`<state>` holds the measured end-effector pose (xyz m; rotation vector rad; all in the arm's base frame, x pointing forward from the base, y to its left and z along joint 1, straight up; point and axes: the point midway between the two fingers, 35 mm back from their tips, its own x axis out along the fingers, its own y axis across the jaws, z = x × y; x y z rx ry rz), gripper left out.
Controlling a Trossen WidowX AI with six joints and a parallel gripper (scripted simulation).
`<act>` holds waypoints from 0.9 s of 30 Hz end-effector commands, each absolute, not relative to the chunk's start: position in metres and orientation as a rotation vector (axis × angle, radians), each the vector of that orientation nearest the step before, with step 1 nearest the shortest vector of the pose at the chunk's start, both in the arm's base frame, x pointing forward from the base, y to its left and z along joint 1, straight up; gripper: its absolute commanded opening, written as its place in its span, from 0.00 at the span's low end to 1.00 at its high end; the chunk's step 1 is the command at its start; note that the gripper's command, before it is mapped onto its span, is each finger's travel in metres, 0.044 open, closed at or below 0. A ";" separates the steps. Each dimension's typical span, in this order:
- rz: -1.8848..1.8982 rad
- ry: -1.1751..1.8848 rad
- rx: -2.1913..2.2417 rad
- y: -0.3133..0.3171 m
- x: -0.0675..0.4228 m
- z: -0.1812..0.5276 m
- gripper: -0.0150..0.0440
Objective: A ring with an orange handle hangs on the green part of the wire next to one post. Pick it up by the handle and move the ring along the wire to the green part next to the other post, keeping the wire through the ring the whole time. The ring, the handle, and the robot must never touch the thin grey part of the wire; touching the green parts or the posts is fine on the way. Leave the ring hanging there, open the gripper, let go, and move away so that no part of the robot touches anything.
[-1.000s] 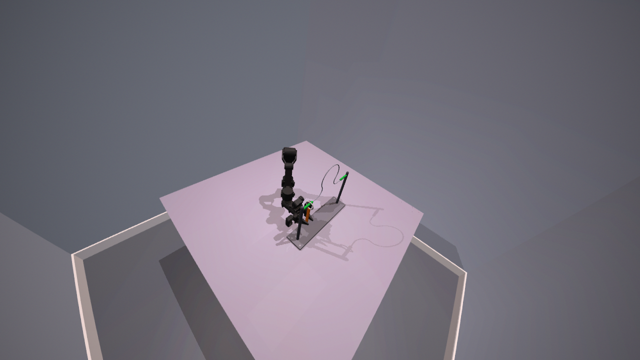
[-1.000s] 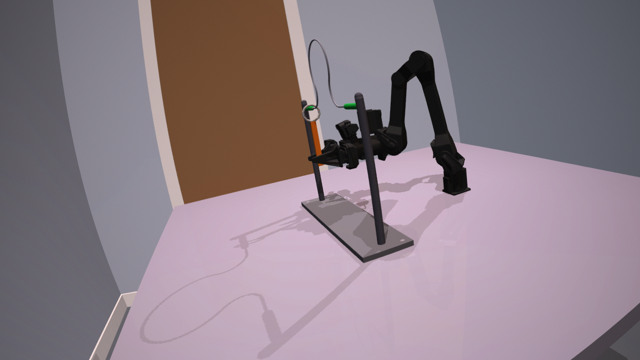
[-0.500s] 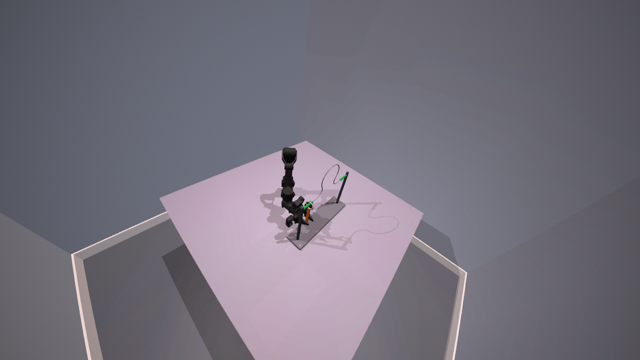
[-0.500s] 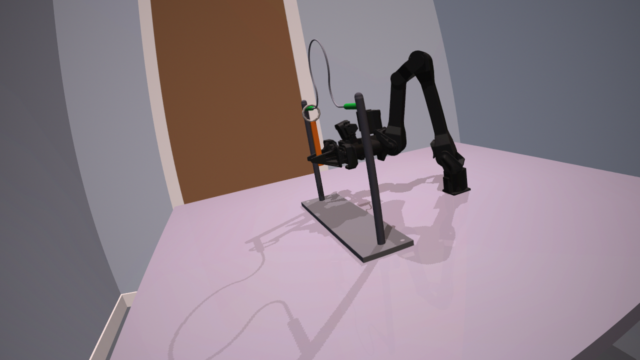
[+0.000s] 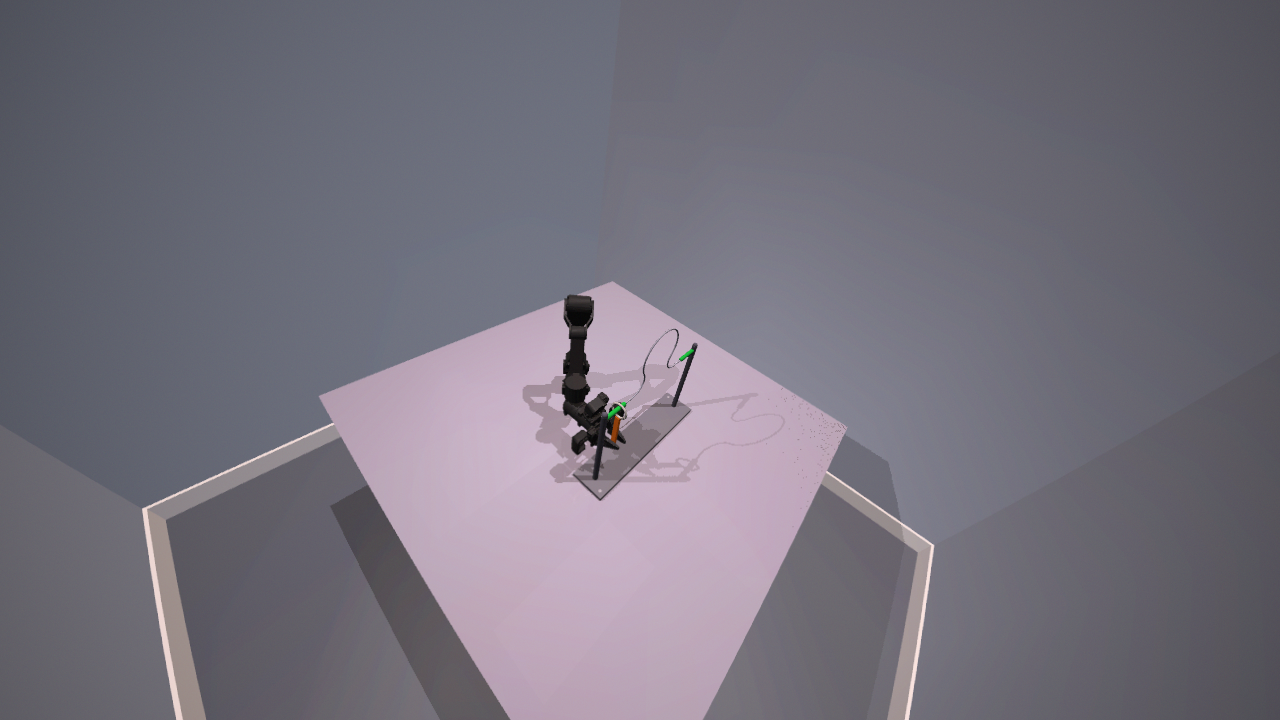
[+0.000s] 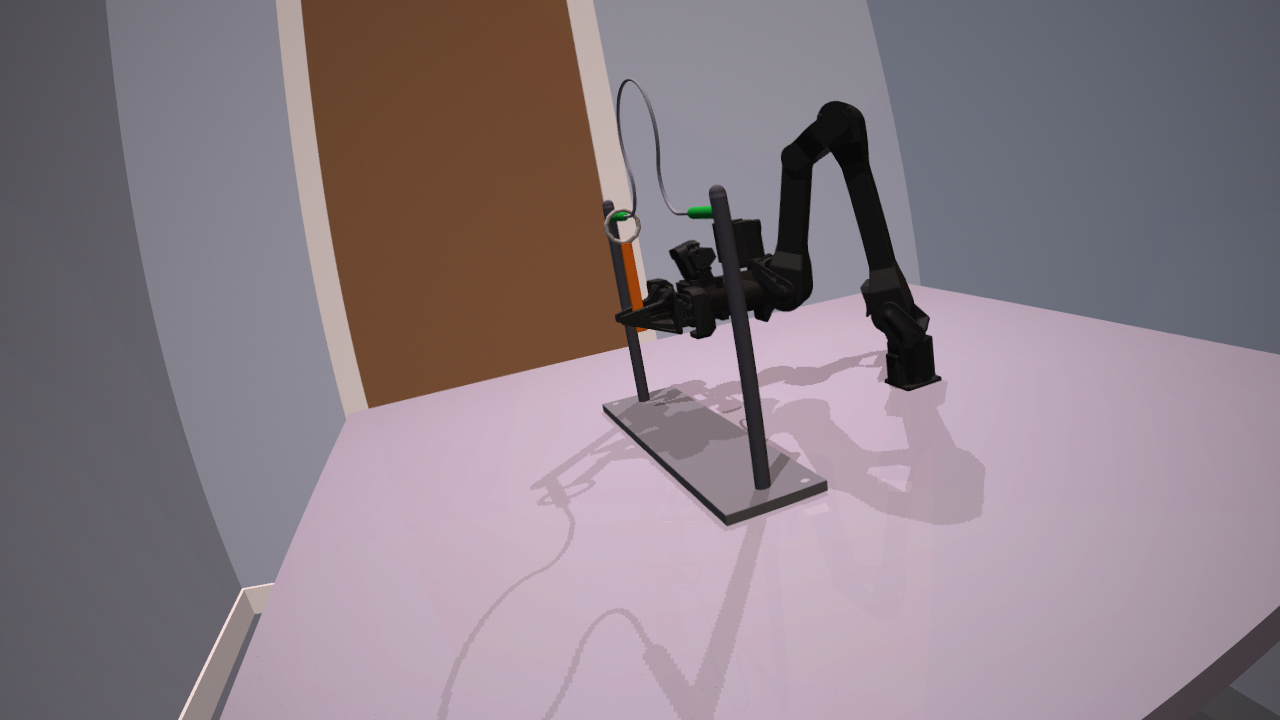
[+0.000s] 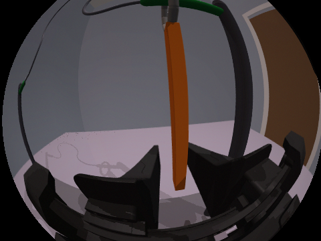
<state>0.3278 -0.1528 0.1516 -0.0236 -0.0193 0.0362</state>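
Observation:
The ring point(image 6: 622, 241) point(image 7: 172, 13) hangs around the green part point(image 5: 615, 411) point(image 7: 200, 6) of the wire beside one post point(image 5: 599, 450) point(image 6: 637, 368) point(image 7: 244, 87). Its orange handle point(image 5: 615, 428) point(image 6: 631, 273) point(image 7: 180, 100) hangs down. My gripper point(image 5: 619, 442) point(image 6: 625, 316) point(image 7: 170, 147) is partly open around the handle's lower part. In the wrist view the handle is close to the right finger, with a gap to the left finger; whether the right finger touches it I cannot tell. The other green part point(image 5: 686, 354) point(image 6: 700, 212) point(image 7: 22, 87) is at the other post point(image 5: 683, 380) point(image 6: 742, 340).
The thin grey wire point(image 5: 643, 367) point(image 6: 656, 134) rises in a tall loop between the green parts. Both posts stand on a dark base plate point(image 5: 657, 432) point(image 6: 716, 483) on the pink table point(image 5: 537, 555) point(image 6: 429, 501). The nearer post in the exterior view partly hides my arm.

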 end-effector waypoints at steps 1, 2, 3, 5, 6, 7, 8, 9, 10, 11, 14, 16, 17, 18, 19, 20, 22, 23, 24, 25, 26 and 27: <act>0.036 -0.019 -0.024 -0.153 0.328 0.152 0.30; 0.036 -0.019 -0.024 -0.153 0.328 0.152 0.29; 0.036 -0.019 -0.024 -0.153 0.328 0.152 0.28; 0.036 -0.019 -0.024 -0.153 0.328 0.152 0.19; 0.036 -0.019 -0.024 -0.153 0.328 0.152 0.15; 0.036 -0.019 -0.024 -0.153 0.328 0.152 0.10; 0.036 -0.019 -0.024 -0.153 0.328 0.152 0.06; 0.036 -0.019 -0.024 -0.153 0.328 0.152 0.01; 0.036 -0.019 -0.024 -0.153 0.328 0.152 0.00; 0.036 -0.019 -0.024 -0.153 0.328 0.152 0.00; 0.036 -0.019 -0.024 -0.153 0.328 0.152 0.00; 0.036 -0.019 -0.023 -0.153 0.328 0.153 0.00; 0.036 -0.019 -0.023 -0.153 0.328 0.154 0.00; 0.035 -0.019 -0.022 -0.154 0.328 0.155 0.00; 0.035 -0.019 -0.021 -0.154 0.328 0.157 0.00; 0.034 -0.019 -0.021 -0.154 0.328 0.158 0.00; 0.033 -0.019 -0.019 -0.155 0.328 0.162 0.00; 0.033 -0.019 -0.018 -0.155 0.328 0.164 0.00; 0.032 -0.019 -0.018 -0.155 0.328 0.165 0.00; 0.032 -0.019 -0.018 -0.155 0.328 0.165 0.00; 0.032 -0.019 -0.018 -0.155 0.328 0.165 0.00; 0.032 -0.019 -0.018 -0.155 0.328 0.165 0.00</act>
